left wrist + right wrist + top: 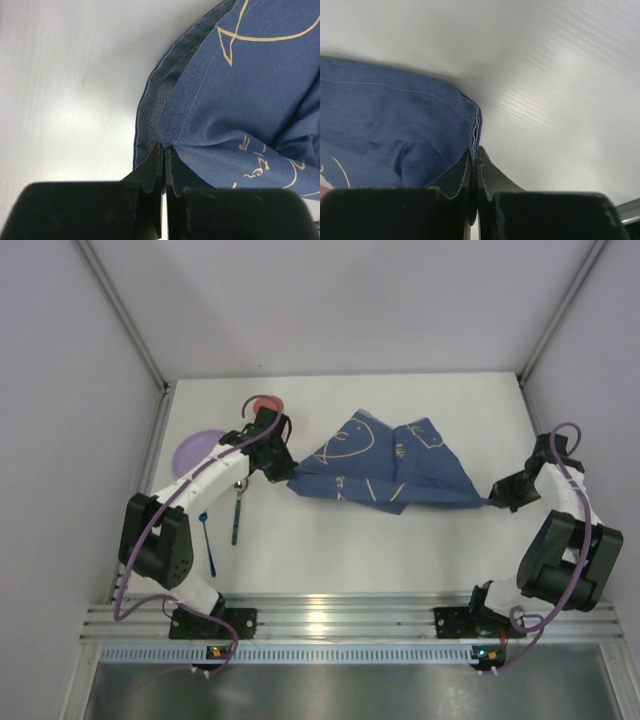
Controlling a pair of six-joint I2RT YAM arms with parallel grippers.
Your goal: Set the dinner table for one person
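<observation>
A dark-blue cloth (385, 468) with pale line drawings lies crumpled and stretched across the middle of the white dinner table (350, 550). My left gripper (283, 472) is shut on the cloth's left corner (165, 145). My right gripper (493, 497) is shut on the cloth's right corner (476, 130). A purple plate (196, 450) lies at the far left. An orange cup (264, 406) stands behind my left wrist, partly hidden. A spoon (238, 508) with a dark-green handle and a blue utensil (207, 540) lie at the front left.
Aluminium rails (320, 618) edge the table at the front, with both arm bases bolted there. White walls with metal posts close in the left, back and right sides.
</observation>
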